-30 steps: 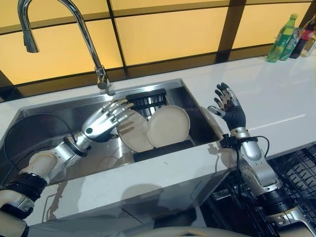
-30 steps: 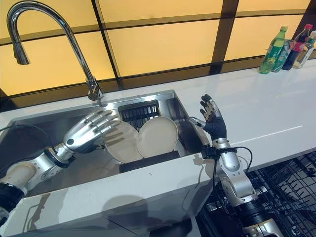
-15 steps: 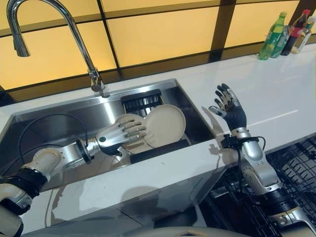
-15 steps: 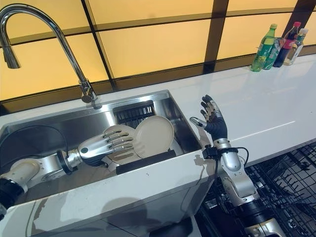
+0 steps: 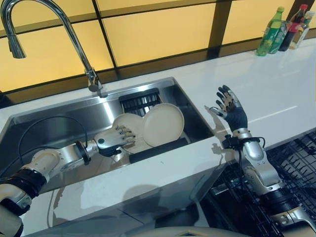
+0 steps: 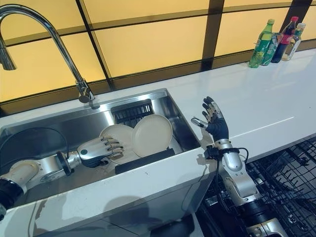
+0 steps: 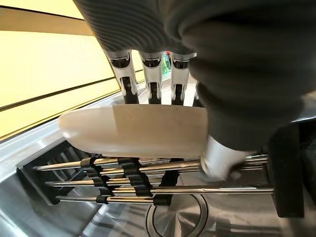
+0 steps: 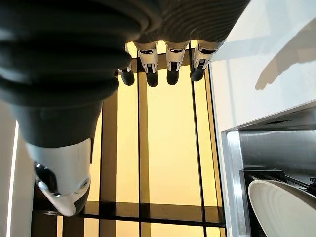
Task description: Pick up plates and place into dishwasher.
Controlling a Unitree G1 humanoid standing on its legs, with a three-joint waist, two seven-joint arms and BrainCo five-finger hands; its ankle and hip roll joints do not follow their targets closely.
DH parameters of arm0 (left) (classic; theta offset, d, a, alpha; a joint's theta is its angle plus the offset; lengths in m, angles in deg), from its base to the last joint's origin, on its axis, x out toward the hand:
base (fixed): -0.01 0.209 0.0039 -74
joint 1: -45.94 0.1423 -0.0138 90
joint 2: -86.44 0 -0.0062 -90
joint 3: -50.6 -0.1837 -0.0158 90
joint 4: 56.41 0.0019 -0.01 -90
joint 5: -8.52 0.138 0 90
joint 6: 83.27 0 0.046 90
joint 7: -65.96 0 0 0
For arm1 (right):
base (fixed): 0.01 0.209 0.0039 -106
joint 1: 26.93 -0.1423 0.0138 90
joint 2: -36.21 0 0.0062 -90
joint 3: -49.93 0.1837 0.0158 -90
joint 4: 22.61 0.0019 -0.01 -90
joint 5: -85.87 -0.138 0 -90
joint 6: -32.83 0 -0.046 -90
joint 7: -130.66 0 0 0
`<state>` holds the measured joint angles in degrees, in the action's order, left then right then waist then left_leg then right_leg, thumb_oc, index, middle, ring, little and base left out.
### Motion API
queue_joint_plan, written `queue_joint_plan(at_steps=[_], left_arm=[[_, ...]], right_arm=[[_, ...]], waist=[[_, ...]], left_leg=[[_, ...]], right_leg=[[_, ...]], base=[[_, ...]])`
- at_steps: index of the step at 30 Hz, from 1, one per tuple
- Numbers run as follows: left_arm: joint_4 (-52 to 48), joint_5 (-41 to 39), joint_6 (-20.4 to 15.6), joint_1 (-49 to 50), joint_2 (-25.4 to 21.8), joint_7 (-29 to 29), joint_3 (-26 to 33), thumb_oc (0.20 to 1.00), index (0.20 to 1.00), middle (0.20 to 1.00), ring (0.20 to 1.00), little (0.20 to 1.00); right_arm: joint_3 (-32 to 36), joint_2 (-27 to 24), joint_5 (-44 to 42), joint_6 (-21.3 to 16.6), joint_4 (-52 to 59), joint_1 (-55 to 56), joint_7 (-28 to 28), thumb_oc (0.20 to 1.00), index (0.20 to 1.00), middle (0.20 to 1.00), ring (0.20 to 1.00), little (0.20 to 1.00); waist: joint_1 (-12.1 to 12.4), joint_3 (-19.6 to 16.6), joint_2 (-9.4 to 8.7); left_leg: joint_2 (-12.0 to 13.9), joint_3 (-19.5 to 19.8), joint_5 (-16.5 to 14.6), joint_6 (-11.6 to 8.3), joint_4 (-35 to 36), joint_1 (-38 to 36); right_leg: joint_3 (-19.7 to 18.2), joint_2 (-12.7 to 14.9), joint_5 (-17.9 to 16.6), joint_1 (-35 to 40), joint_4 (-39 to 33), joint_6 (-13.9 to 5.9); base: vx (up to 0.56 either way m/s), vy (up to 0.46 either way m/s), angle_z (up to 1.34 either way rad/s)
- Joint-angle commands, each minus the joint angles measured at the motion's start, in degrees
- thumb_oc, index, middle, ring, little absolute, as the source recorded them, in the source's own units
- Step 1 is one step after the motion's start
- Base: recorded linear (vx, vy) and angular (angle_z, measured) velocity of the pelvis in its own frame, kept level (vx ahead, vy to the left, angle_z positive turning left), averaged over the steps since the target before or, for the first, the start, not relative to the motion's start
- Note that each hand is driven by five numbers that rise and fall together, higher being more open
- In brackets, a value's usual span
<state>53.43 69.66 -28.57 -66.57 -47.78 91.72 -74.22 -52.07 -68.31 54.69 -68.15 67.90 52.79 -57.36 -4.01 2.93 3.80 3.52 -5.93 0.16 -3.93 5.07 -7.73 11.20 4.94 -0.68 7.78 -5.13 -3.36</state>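
Leaning in the black rack inside the sink, your two plates overlap, and your left hand is still closing around the nearer plate. The second plate stands just beside it. Your right hand hangs spread above the counter, holding nothing.

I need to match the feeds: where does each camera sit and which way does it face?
Eye views: head, looking down at the sink; left hand closing on a plate, right hand raised.
Left wrist view: along the fingers onto the plate.
Right wrist view: past straight fingers to the amber wall.
All share plates.
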Motion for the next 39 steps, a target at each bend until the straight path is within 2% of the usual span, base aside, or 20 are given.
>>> queue_joint_plan(at_steps=[1, 8, 14, 19, 23, 25, 27, 31, 39], left_arm=[[2.6, -1.5, 0.7, -4.8, -5.0, -0.2, 1.2, 0.2, 0.2, 0.2, 0.2, 0.2], [1.1, -2.5, 1.1, -5.2, -7.4, -3.3, 1.7, 0.2, 0.2, 0.2, 0.2, 0.2], [0.7, -2.3, 0.1, -4.8, -8.8, -3.3, 2.8, 0.2, 0.2, 0.2, 0.2, 0.2], [0.3, -1.9, -1.3, -4.7, -10.2, -3.6, 3.4, 0.2, 0.2, 0.2, 0.2, 0.2], [-0.4, 0.5, -4.3, -5.2, -11.2, -4.6, 3.0, 0.2, 0.2, 0.2, 0.2, 0.2], [-1.1, 0.0, -5.9, -5.6, -11.9, -6.1, 2.2, 0.2, 0.2, 0.2, 0.2, 0.2], [-2.8, -1.6, -7.2, -5.6, -12.6, -10.5, 2.0, 0.2, 0.2, 0.2, 0.2, 0.2], [-3.7, -5.0, -7.7, -4.7, -14.2, -15.3, 1.9, 0.2, 0.2, 0.2, 0.2, 0.2], [-3.6, -9.1, -6.9, -4.4, -16.3, -20.3, 2.4, 0.2, 0.2, 0.2, 0.2, 0.2]], right_arm=[[-0.1, -2.5, -1.8, -4.0, 0.9, -1.2, 0.2, 1.0, 1.0, 1.0, 1.0, 1.0], [0.0, -3.1, -2.8, -4.3, 0.8, -1.2, 0.4, 1.0, 1.0, 1.0, 1.0, 1.0], [0.1, -3.3, -3.3, -4.5, 0.6, -1.1, -0.1, 1.0, 1.0, 1.0, 1.0, 1.0], [0.2, -3.5, -3.6, -4.6, 0.9, -0.7, -0.2, 1.0, 1.0, 1.0, 1.0, 1.0], [0.2, -3.5, -3.6, -4.8, 1.0, -0.3, -0.5, 1.0, 1.0, 1.0, 1.0, 1.0], [0.0, -3.6, -3.6, -4.9, 1.0, -0.4, -0.8, 1.0, 1.0, 1.0, 1.0, 1.0], [-0.1, -3.9, -3.7, -5.0, 1.2, -0.4, -1.3, 1.0, 1.0, 1.0, 1.0, 1.0], [-0.2, -4.6, -4.1, -5.0, 1.6, -0.3, -2.0, 1.0, 1.0, 1.0, 1.0, 1.0], [-0.1, -5.5, -5.3, -5.7, 0.8, -0.8, -1.6, 1.0, 1.0, 1.0, 1.0, 1.0]], waist=[[-0.4, -2.2, -1.66], [0.3, -2.1, -1.14], [0.8, -2.2, -0.85], [1.0, -2.2, -0.6], [1.0, -2.2, -0.36], [1.0, -2.2, -0.25], [1.1, -2.0, -0.09], [1.2, -1.8, 0.22], [1.6, -1.2, 0.65]], left_leg=[[0.7, -2.3, -3.1, 0.08, -0.4, 1.7], [0.5, -1.7, -3.0, 0.04, -0.5, 1.8], [0.4, -1.1, -3.0, -0.07, -0.5, 1.9], [0.4, -1.0, -3.0, -0.09, -0.4, 1.9], [0.4, -0.9, -3.0, -0.1, -0.5, 2.0], [0.4, -0.9, -3.0, -0.09, -0.5, 2.0], [0.4, -0.7, -3.1, -0.09, -0.6, 2.0], [0.4, -0.6, -3.0, -0.1, -0.7, 2.1], [0.4, 0.0, -2.8, -0.21, -0.7, 2.3]], right_leg=[[-3.3, 7.7, 0.0, -3.3, 2.0, -8.24], [-2.5, 7.9, 0.2, -3.0, 2.4, -8.18], [-1.9, 8.0, 0.4, -2.8, 2.5, -8.19], [-1.6, 8.0, 0.4, -2.7, 2.4, -8.16], [-1.5, 8.0, 0.4, -2.8, 2.5, -8.18], [-1.5, 8.1, 0.4, -2.9, 2.6, -8.21], [-1.6, 8.1, 0.4, -3.0, 2.7, -8.23], [-1.6, 8.0, 0.5, -2.9, 2.7, -8.27], [-1.4, 7.9, 0.7, -2.8, 2.8, -8.08]], base=[[0.0, 0.0, 0.0], [0.0, 0.0, 0.0], [0.0, 0.0, 0.0], [0.0, 0.0, 0.0], [0.0, 0.0, 0.0], [0.0, 0.0, 0.0], [0.0, 0.0, 0.0], [0.0, 0.0, 0.0], [0.0, 0.001, 0.01]])
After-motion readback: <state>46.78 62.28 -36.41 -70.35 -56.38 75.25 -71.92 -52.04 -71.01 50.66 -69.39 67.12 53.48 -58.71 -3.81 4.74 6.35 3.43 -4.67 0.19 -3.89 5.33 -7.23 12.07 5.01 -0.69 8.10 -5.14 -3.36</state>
